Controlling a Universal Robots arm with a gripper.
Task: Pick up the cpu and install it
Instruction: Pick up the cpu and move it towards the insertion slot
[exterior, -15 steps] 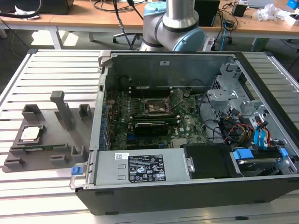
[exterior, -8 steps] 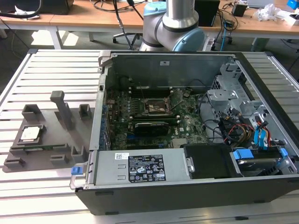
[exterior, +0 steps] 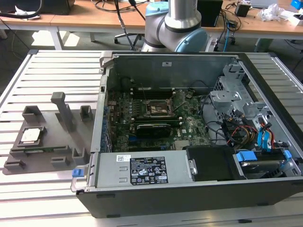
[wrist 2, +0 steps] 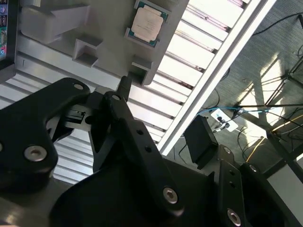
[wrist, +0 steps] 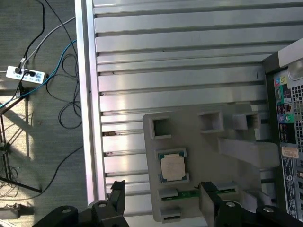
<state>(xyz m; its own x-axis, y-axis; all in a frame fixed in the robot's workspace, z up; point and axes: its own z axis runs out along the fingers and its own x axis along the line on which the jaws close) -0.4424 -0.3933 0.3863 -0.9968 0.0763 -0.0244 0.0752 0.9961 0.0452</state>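
Note:
The cpu is a small silvery square chip lying flat in a recess of the grey fixture tray, on the exterior view's left of the computer case. Both wrist views look down on the cpu. My gripper hangs above the tray, open, its two black fingertips spread wide with nothing between them. It is clear of the chip. Inside the case, the dark square socket frame sits on the green motherboard.
The open computer case fills the middle and right of the slatted metal table. A tall grey post rises from the tray near the chip. The arm's base stands behind the case. Cables and a power strip lie on the floor.

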